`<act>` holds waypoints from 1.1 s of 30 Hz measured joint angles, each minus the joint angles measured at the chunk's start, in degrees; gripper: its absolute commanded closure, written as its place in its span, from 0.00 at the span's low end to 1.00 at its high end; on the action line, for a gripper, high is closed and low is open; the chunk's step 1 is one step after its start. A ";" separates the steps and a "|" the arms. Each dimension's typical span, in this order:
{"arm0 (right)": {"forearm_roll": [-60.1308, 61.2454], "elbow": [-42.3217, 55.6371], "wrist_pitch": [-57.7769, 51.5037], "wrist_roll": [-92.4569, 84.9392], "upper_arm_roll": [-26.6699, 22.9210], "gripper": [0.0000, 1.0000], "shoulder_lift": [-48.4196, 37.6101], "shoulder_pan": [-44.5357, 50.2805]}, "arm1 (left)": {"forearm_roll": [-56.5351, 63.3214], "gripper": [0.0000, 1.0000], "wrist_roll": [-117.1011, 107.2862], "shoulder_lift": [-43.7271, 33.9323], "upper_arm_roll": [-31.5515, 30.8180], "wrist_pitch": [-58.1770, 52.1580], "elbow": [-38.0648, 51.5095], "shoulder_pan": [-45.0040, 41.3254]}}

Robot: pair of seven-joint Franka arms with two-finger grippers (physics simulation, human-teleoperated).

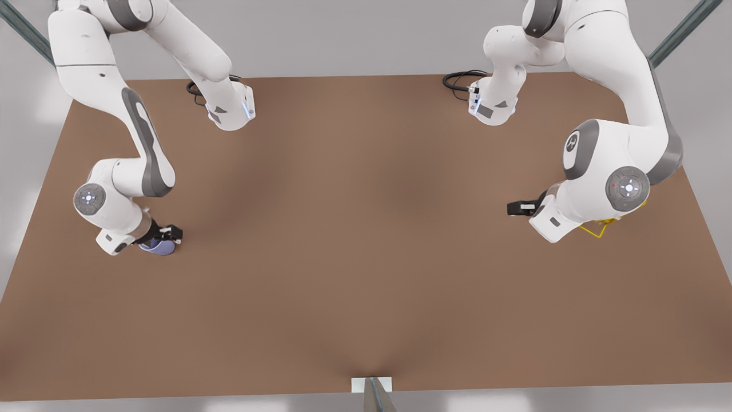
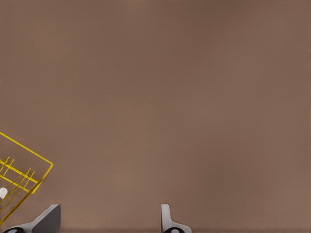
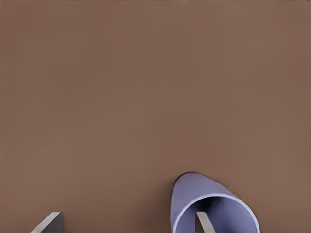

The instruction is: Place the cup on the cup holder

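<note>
Brown tabletop (image 1: 354, 240), grey wall behind, dark corner struts (image 1: 680, 31).

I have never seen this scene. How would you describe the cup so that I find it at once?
Look at the wide brown table and go to the front view's left side, where the right pincer reaches down. The cup sits right under it, one finger inside its rim. It is the only lavender-blue thing; the yellow wire cup holder stands far across the table.

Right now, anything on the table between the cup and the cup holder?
Nothing visible. The cup sits at the right gripper on the front view's left, one finger inside its rim. The cup holder is far across bare table, partly hidden under the left gripper's arm.
</note>
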 measured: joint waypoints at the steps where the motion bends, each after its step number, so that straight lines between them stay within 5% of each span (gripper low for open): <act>1: -0.30 0.25 0.19 -0.05 0.00 0.00 0.51 0.01 | 0.06 0.00 -0.03 0.01 0.00 0.01 -0.03 -0.01; 33: -6.65 -0.74 2.51 -1.18 -0.35 0.00 6.04 -2.08 | 0.46 0.00 -1.00 0.10 0.09 0.02 -0.14 -1.09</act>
